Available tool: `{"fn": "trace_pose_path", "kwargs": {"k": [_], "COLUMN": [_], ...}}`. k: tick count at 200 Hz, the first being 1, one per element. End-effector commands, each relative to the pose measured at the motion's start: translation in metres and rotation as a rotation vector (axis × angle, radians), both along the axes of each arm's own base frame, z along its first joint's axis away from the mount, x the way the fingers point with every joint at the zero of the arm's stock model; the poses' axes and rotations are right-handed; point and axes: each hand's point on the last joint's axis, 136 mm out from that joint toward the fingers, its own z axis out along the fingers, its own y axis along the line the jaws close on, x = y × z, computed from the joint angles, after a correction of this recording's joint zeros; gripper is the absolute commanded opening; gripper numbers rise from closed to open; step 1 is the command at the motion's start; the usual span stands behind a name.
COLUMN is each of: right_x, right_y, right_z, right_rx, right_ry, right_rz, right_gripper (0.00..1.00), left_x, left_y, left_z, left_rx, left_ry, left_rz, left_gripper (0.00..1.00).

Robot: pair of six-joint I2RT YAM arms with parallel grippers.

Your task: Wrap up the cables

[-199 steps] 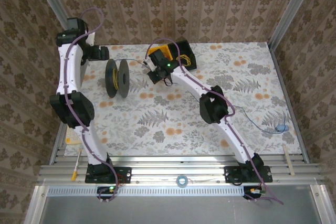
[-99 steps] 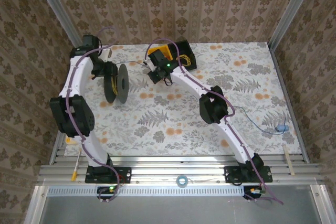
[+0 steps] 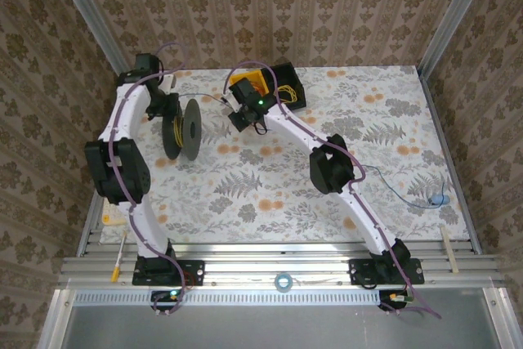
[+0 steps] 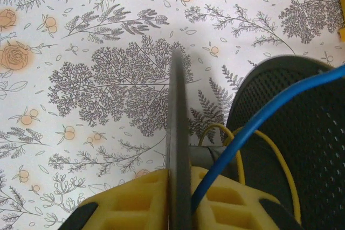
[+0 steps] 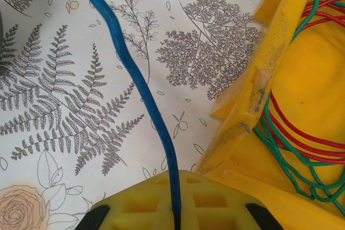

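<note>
Left gripper (image 4: pixel 179 189) has its yellow fingers pressed against either side of one black flange of the spool (image 3: pixel 183 126), which stands on edge on the floral table cover (image 3: pixel 245 194). Right gripper (image 5: pixel 175 200) is closed on the blue cable (image 5: pixel 143 90), which runs straight out from between its fingers across the cover. In the left wrist view this cable crosses in front of the spool's other, perforated flange and passes down beside the finger. The yellow cable (image 4: pixel 283 168) loops loosely around the spool's hub between the two flanges. Just right of the right gripper sits a yellow bin (image 5: pixel 264 74) holding red and green wires (image 5: pixel 302 133), beside a black box (image 3: pixel 290 79). Both cables are thin and string-like.
</note>
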Motion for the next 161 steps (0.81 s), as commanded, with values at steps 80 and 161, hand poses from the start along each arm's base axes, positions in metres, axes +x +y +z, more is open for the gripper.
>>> {"fn": "trace_pose_path", "kwargs": {"k": [80, 161], "right_x": [0.003, 0.004], "right_y": [0.011, -0.001], "right_z": [0.048, 0.155], "right_rx": [0.112, 0.393], "right_ry": [-0.040, -0.077], "right_rz": [0.062, 0.196], "right_gripper": [0.00, 0.87], "left_x": [0.010, -0.004], "left_y": [-0.006, -0.003], "left_z": [0.034, 0.184], "left_rx": [0.010, 0.015], "left_ry": [-0.028, -0.272], "left_rz": [-0.053, -0.099], "left_gripper": [0.00, 0.00]}}
